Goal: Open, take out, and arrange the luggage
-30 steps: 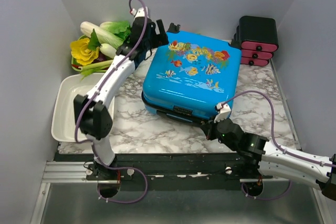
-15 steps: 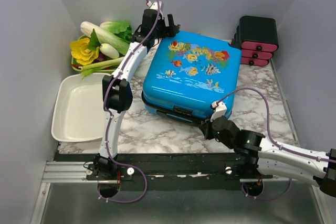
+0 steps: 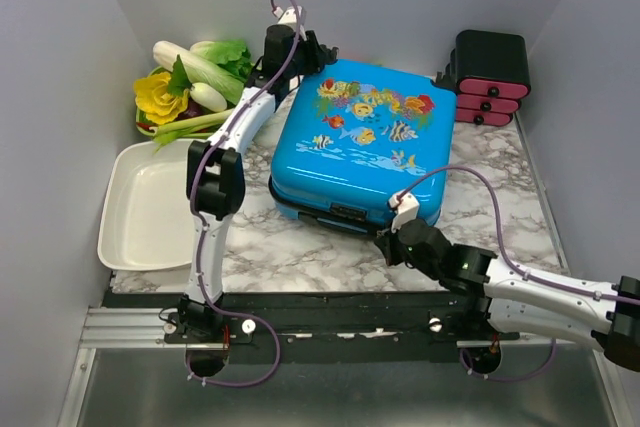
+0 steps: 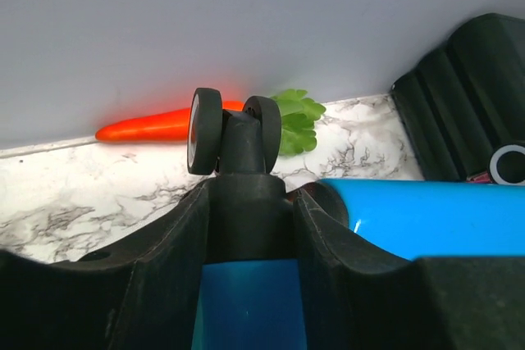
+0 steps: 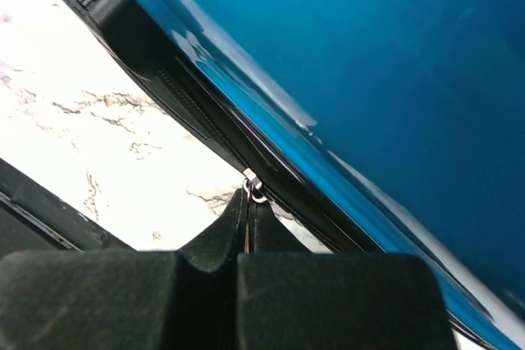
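Top view: the luggage lies closed in the middle of the counter, toward its far edge.

Left wrist view: the left pincer is closing on the luggage's wheel post.

Right wrist view: the right pincer is pressed together on the zipper pull.

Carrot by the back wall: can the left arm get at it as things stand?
Probably not directly: the left tool straddles the suitcase wheel, which stands between it and the carrot.

Left arm stretched forward, left gripper fingers partway apart; right arm low, right gripper closed
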`<state>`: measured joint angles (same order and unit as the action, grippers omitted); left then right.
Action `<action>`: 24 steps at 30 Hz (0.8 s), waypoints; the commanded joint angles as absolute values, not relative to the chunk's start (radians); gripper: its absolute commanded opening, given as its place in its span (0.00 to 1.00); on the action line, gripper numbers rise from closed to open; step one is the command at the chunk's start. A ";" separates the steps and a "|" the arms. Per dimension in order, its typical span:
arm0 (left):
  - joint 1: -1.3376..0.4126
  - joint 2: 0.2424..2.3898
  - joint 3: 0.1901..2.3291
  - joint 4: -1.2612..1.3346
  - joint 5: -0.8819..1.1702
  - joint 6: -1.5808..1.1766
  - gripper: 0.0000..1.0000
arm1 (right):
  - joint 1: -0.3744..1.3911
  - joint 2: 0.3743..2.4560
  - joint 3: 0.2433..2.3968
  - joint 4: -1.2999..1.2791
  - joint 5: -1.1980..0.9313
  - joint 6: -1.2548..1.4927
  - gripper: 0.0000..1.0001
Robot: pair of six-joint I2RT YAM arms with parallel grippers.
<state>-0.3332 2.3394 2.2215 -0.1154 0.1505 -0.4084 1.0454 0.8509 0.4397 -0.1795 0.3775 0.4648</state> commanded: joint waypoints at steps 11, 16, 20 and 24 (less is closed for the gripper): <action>-0.331 1.930 1.406 -0.169 0.219 -0.466 0.38 | 1.040 1.126 0.586 0.135 0.187 0.204 0.01; -0.333 1.801 1.188 -0.034 0.313 -0.558 0.36 | 1.039 1.105 0.627 0.088 0.218 0.213 0.01; -0.345 1.734 1.100 -0.006 0.350 -0.589 0.36 | 1.039 1.049 0.585 0.066 0.215 0.247 0.01; -0.380 1.658 1.013 0.021 0.394 -0.620 0.36 | 1.039 1.000 0.542 0.006 0.210 0.313 0.01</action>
<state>-0.2939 1.6451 1.1610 0.2981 0.1692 -0.5560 1.0393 1.0588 0.5598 -0.0536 0.2264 0.2630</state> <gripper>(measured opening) 0.367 0.014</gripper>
